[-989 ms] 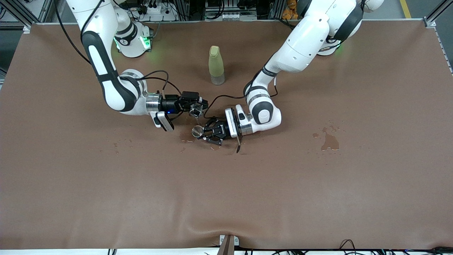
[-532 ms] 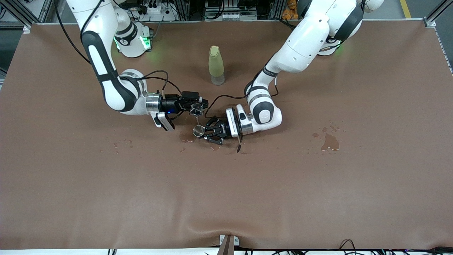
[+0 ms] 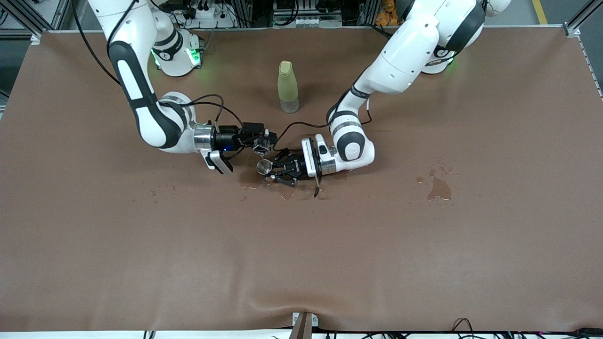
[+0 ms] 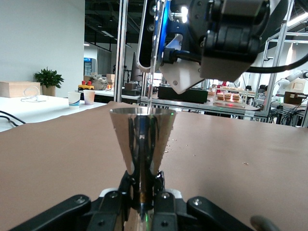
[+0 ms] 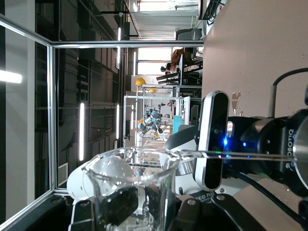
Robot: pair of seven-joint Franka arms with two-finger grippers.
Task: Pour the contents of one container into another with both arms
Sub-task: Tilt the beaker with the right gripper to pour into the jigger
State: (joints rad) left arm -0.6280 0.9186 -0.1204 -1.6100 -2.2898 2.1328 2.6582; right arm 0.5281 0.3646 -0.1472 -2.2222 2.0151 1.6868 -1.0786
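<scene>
A small clear glass beaker [image 3: 260, 149] is tipped on its side in my right gripper [image 3: 262, 144], which is shut on it. In the right wrist view the beaker [image 5: 129, 188] fills the space between the fingers of the right gripper [image 5: 132, 209]. Just under its lip is a shiny metal cone cup [image 3: 264, 166], held upright by the stem in my left gripper [image 3: 271, 170], which is shut. The left wrist view shows the cup [image 4: 142, 137] above the left gripper [image 4: 142, 190]. A thin stream [image 4: 153, 72] drops from the beaker into the cup.
A yellow-green bottle [image 3: 288, 87] stands on the brown table cover [image 3: 377, 245], nearer the robots' bases. A dark wet patch [image 3: 248, 181] lies under the grippers. Another puddle [image 3: 440, 188] is toward the left arm's end, and small drops [image 3: 160, 192] toward the right arm's end.
My left gripper has brought the metal cup closer under the beaker's lip. The right gripper has stayed almost still with the beaker tipped.
</scene>
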